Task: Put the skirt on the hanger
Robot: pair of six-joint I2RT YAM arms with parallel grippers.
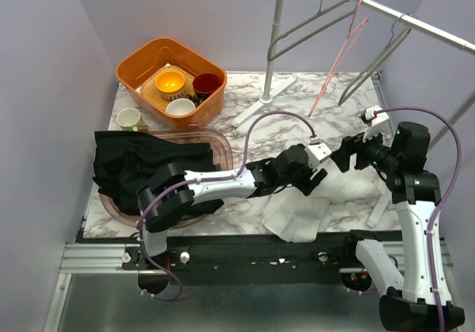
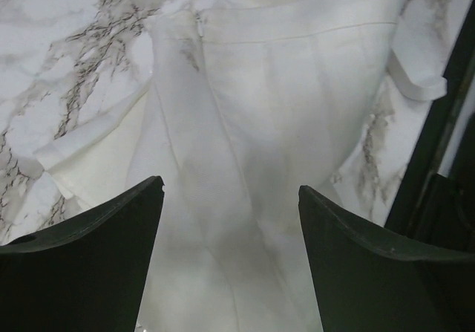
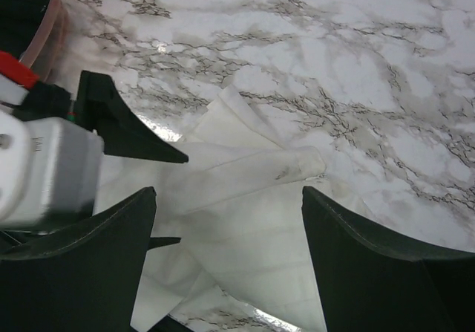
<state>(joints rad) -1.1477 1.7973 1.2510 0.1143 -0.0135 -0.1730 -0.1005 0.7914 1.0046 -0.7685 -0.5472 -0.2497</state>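
Skirt point(image 1: 300, 212) under spread jaws

We are hovering left jaws and right jaws, both spread and pinching nothing, over it at the tabletop's point(image 3: 371, 50) 5 o'clock, likely to grip its waistband for the pink hanger point(image 1: 335, 63) at 1 o'clock.

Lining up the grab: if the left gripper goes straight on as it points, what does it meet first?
Probably the white fabric skirt, which fills the gap of the open left gripper and lies on the white marble-patterned table. Distance is unclear.
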